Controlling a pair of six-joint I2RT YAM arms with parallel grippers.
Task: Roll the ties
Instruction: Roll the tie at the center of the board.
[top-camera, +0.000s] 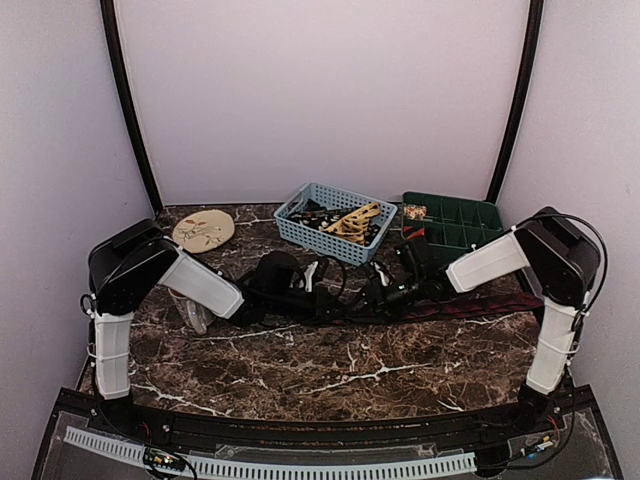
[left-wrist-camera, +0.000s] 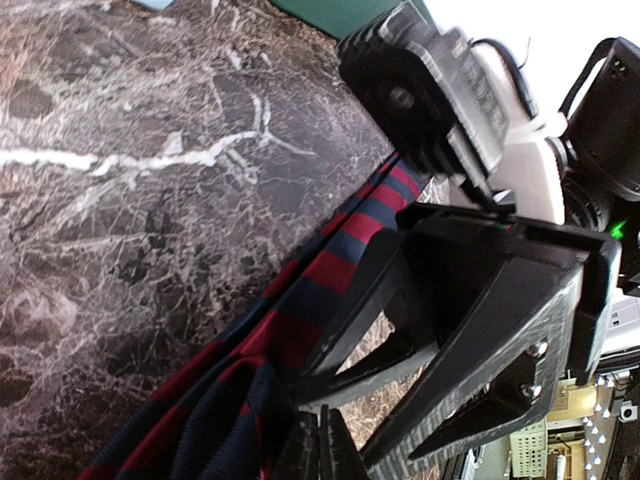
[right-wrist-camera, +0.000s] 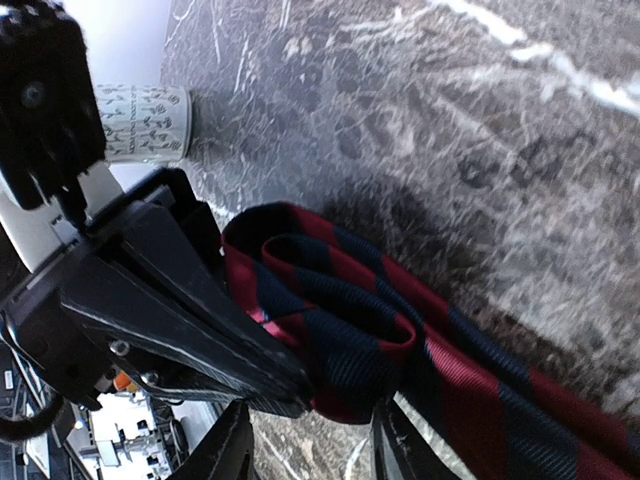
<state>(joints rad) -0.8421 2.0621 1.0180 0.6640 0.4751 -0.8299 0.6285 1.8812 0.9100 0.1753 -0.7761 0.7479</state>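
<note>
A dark navy tie with red diagonal stripes (top-camera: 480, 305) lies across the marble table from the centre out to the right. Its end is wound into a loose roll (right-wrist-camera: 340, 300). My left gripper (left-wrist-camera: 322, 450) is shut, its tips pressed together at the fabric (left-wrist-camera: 300, 300) of the roll; it shows as a black wedge (right-wrist-camera: 200, 310) in the right wrist view. My right gripper (right-wrist-camera: 315, 445) is open, one finger on each side of the roll. Both grippers meet at the table's centre, left (top-camera: 325, 290) and right (top-camera: 378, 290).
A blue basket (top-camera: 315, 243) at the back holds more ties, one of them tan-gold (top-camera: 352, 220). A green compartment tray (top-camera: 455, 222) stands to its right. A round tan disc (top-camera: 203, 231) lies back left. A pale patterned roll (right-wrist-camera: 140, 122) stands near the left arm.
</note>
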